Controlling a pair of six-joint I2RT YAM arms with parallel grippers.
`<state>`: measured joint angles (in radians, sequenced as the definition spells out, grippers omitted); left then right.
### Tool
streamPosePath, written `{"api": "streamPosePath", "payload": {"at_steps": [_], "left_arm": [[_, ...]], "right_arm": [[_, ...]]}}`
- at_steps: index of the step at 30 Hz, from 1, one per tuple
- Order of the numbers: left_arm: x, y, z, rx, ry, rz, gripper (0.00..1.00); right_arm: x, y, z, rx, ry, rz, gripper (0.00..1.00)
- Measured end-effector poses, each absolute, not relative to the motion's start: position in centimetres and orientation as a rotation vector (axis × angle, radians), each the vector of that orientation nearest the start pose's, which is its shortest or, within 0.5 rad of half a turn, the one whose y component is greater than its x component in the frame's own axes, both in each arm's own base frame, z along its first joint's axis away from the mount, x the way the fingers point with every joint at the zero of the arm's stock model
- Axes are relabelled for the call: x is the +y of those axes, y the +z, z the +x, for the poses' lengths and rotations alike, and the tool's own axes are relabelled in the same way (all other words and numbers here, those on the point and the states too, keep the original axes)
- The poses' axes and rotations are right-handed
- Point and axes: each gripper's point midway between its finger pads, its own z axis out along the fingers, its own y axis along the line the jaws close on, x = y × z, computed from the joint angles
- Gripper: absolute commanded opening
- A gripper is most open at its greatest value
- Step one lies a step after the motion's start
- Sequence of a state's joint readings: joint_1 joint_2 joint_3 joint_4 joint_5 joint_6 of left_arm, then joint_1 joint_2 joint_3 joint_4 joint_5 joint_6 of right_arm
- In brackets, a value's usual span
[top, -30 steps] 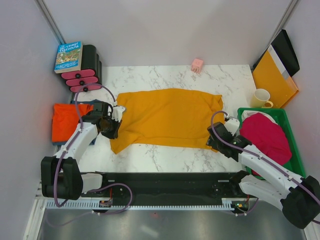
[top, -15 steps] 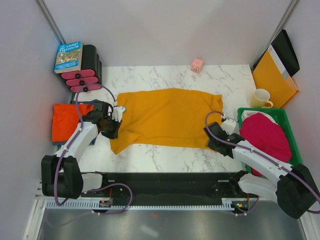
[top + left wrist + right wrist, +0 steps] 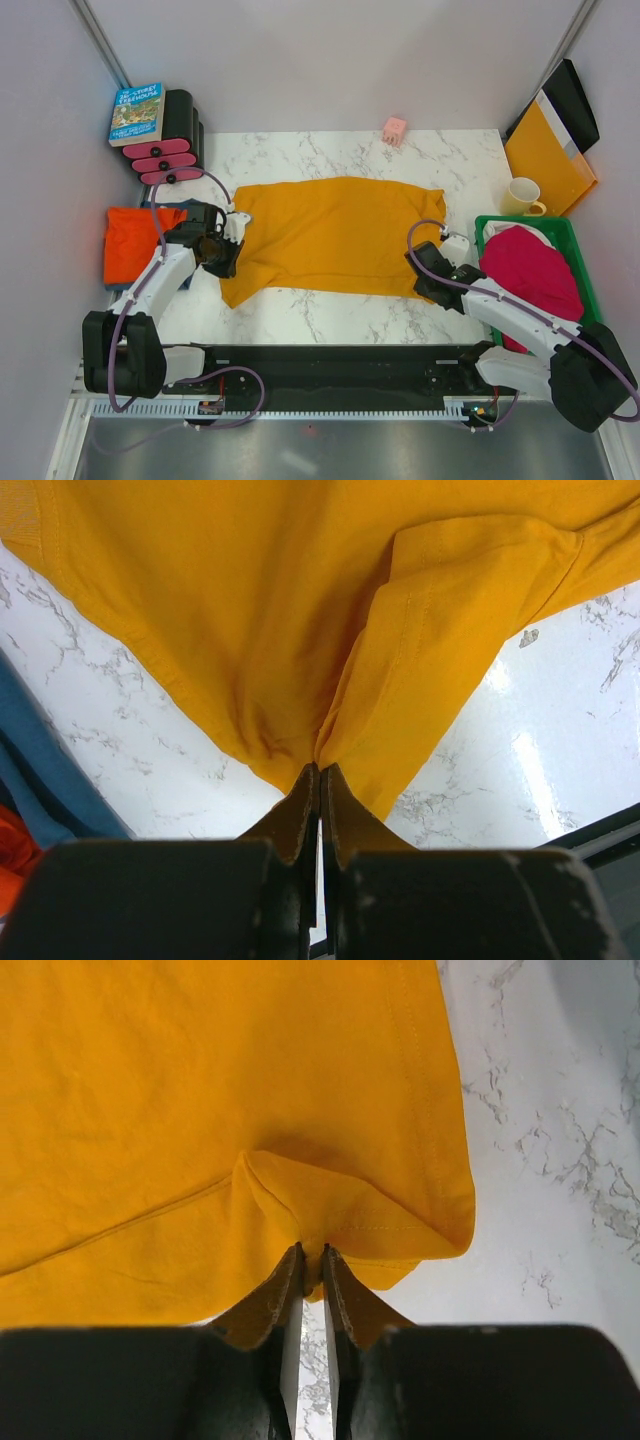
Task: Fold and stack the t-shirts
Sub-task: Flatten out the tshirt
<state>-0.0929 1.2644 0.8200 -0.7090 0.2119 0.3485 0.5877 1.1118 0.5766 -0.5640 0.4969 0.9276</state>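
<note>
Bright, even, diffuse light fills the overhead view, and shadows on the marble worktop beneath the arms are soft and faint. That view is sharp throughout, though the corner posts lean outward slightly at the edges. In the left wrist view a white glare patch on the worktop at the right washes out the veining. Both wrist views show the mustard-yellow t-shirt crisply, its stitching legible. The left gripper and right gripper bodies along the bottom are dark and soft-focused.
</note>
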Motion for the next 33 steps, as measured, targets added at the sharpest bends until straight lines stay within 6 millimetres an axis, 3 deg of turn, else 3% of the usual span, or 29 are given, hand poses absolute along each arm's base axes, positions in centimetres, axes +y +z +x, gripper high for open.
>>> {"api": "streamPosePath", "payload": {"at_steps": [1,2,9,13,17,19,22,25,28,33], "left_arm": [[-4.6,7.1,24.9,2.615,-0.211,0.649,0.02],[-4.6,7.1,24.9,2.615,-0.211,0.649,0.02],[-4.6,7.3,25.0,2.608,-0.205,0.644,0.02],[-4.2,9.3,25.5,2.55,-0.155,0.609,0.02],[-3.7,15.2,27.9,2.396,-0.09,0.543,0.02],[-3.2,19.9,29.6,2.29,-0.061,0.486,0.02],[-2.2,27.0,31.3,2.132,-0.018,0.402,0.02],[-1.4,33.7,31.2,1.97,0.028,0.337,0.02],[-1.1,38.6,29.3,1.842,0.064,0.304,0.02],[0.0,44.2,25.0,1.689,0.117,0.239,0.02]], "right_arm": [[8.4,4.8,22.4,2.405,-0.045,0.564,0.11],[8.5,4.8,22.5,2.404,-0.043,0.562,0.0],[8.6,5.8,22.8,2.387,-0.025,0.545,0.0],[9.0,10.9,25.3,2.292,-0.017,0.491,0.0],[9.6,21.6,29.8,2.079,0.041,0.453,0.0],[9.0,28.0,31.8,1.957,0.054,0.45,0.0],[7.9,35.0,33.1,1.83,0.043,0.433,0.0],[7.2,41.0,33.1,1.719,0.035,0.393,0.0],[5.8,44.2,31.6,1.649,0.007,0.349,0.0],[3.7,47.2,28.5,1.578,-0.026,0.286,0.0]]}}
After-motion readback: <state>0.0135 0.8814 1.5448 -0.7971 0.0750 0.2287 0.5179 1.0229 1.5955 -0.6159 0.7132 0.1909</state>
